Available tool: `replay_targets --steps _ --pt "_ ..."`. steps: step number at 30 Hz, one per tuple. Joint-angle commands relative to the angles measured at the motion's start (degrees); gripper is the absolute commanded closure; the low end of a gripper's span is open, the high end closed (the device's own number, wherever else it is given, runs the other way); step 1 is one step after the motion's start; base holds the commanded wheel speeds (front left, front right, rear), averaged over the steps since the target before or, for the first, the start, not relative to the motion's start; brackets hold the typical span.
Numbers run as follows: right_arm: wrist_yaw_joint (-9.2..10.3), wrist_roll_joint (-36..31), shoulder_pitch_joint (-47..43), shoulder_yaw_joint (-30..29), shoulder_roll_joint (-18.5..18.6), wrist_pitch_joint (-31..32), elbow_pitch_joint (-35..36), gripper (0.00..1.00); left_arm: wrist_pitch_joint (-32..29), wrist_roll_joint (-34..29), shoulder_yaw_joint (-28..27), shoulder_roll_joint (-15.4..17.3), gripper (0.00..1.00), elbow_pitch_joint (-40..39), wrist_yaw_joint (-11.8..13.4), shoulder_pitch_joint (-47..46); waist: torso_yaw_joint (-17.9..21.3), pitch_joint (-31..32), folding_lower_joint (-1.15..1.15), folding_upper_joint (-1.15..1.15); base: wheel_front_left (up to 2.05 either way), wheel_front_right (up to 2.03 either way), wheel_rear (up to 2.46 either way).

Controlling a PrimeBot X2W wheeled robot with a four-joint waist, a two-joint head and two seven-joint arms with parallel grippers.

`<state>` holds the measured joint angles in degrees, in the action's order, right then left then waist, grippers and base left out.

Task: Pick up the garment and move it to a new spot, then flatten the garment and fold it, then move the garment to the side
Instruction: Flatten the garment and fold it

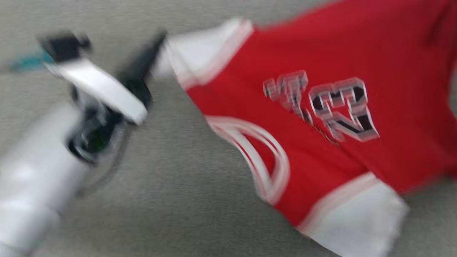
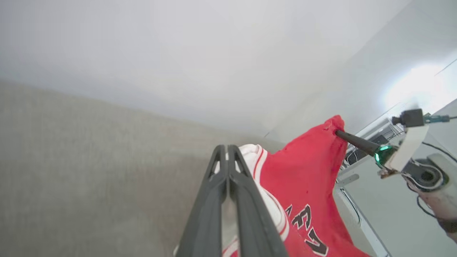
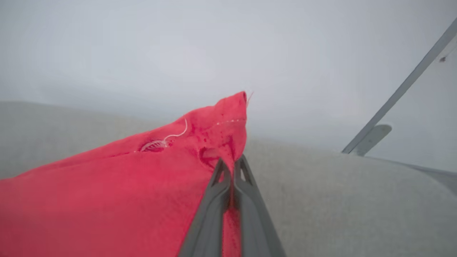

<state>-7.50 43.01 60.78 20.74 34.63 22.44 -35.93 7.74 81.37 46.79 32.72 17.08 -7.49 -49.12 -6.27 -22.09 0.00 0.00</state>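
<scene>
Head view, blurred: a grey fabric surface carries the red jersey garment with white short sleeves. Its long axis slants, striped collar toward lower left, hem toward upper right. The left claw, fingers together, pinches the far white sleeve. Left wrist view adds a pale wall and the right claw holding a red corner raised. Right wrist view: those fingers are clamped on that hem corner.
</scene>
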Motion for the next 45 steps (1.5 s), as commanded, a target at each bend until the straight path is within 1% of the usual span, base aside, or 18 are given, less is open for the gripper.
replay_targets --steps 1,5,8,11,13,16,19,21,25,28,30,33,34,36,37,39,40,45 --pt "0.02 -1.12 2.64 -0.42 -0.95 -1.64 -1.57 1.0 -0.29 0.27 -1.34 0.23 1.0 1.06 0.03 -3.89 3.97 -1.89 0.0 0.0 0.0 0.0 0.0" --pt "0.01 -3.3 10.16 0.32 -3.47 -4.81 -5.24 1.0 -1.34 1.66 -4.29 -0.14 1.0 5.49 0.04 -13.61 6.54 -3.27 0.0 0.0 0.0 0.0 0.0" --pt "0.02 -4.35 15.39 0.16 -4.75 -6.92 -7.7 1.0 -3.13 -0.56 -3.98 -0.11 1.0 9.4 0.04 -21.06 7.72 -3.85 0.0 0.0 0.0 0.0 0.0" --pt "0.02 -5.01 20.09 -1.18 -6.01 -10.17 -10.66 1.0 -3.57 -1.73 -4.57 -1.25 1.0 13.33 0.03 -28.31 8.42 -3.92 0.0 0.0 0.0 0.0 0.0" --pt "0.02 -5.21 21.54 -1.55 -6.46 -11.27 -11.71 1.0 -3.47 -2.19 -4.66 -1.48 1.0 14.51 0.04 -30.46 8.6 -3.81 0.0 0.0 0.0 0.0 0.0" --pt "0.02 -6.09 26.26 -2.99 -7.83 -16.4 -15.49 1.0 -1.65 -3.18 -5.0 -2.55 1.0 17.86 0.04 -37.81 9.09 -3.15 0.0 0.0 0.0 0.0 0.0" --pt "0.02 -6.11 27.85 -3.84 -8.43 -19.9 -17.89 1.0 1.23 -2.62 -5.87 -3.03 1.0 18.23 0.04 -40.76 9.22 -2.53 0.0 0.0 0.0 0.0 0.0" --pt "0.02 -5.39 27.7 -3.76 -8.65 -21.06 -19.09 1.0 2.73 -1.83 -6.08 -2.82 1.0 17.35 0.04 -40.29 9.15 -2.12 0.0 0.0 0.0 0.0 0.0" --pt "0.02 -3.64 24.17 -1.63 -8.22 -20.74 -19.42 1.0 2.52 -0.7 -3.68 -2.12 1.0 14.81 0.04 -36.32 8.86 -1.82 0.0 0.0 0.0 0.0 0.0" --pt "0.02 -0.79 20.32 0.48 -7.48 -19.3 -17.48 1.0 3.63 1.38 -2.52 -0.95 1.0 10.47 0.04 -30.88 8.58 -1.61 0.0 0.0 0.0 0.0 0.0" --pt "0.02 1.84 16.12 1.73 -7.05 -18.51 -15.43 1.0 4.73 2.13 -1.43 0.57 1.0 7.22 0.04 -25.53 8.52 -1.33 0.0 0.0 0.0 0.0 0.0" --pt "0.02 5.38 8.88 3.74 -5.19 -18.12 -11.72 1.0 6.32 3.14 -0.18 1.9 1.0 2.45 0.03 -16.3 8.08 -0.27 0.0 0.0 0.0 0.0 0.0" --pt "0.02 6.56 6.11 4.35 -4.65 -18.09 -10.43 1.0 6.8 4.43 -0.73 2.06 1.0 1.02 0.03 -12.49 7.9 0.26 0.0 0.0 0.0 0.0 0.0" --pt "0.01 7.76 0.14 6.7 -3.32 -17.15 -7.69 1.0 7.19 4.11 0.29 3.19 1.0 -1.8 0.04 -4.89 7.81 1.23 0.0 0.0 0.0 0.0 0.0" --pt "0.01 8.19 -2.85 7.88 -2.36 -16.6 -6.21 1.0 7.37 5.28 -0.21 2.86 1.0 -3.04 0.04 -1.13 7.67 1.7 0.0 0.0 0.0 0.0 0.0" --pt "0.02 10.25 -8.7 9.17 -0.65 -15.44 -3.08 1.0 7.45 4.27 -0.01 2.97 1.0 -5.61 0.03 5.61 7.32 2.39 0.0 0.0 0.0 0.0 0.0" --pt "0.02 11.06 -11.58 9.58 0.58 -14.95 -1.4 1.0 7.49 4.2 -1.4 2.42 1.0 -6.4 0.03 8.65 7.05 2.7 0.0 0.0 0.0 0.0 0.0" --pt "0.01 13.81 -24.86 9.12 5.69 -15.0 6.7 1.0 7.49 0.99 -5.43 0.52 1.0 -13.36 0.03 24.2 5.93 4.33 0.0 0.0 0.0 0.0 0.0"
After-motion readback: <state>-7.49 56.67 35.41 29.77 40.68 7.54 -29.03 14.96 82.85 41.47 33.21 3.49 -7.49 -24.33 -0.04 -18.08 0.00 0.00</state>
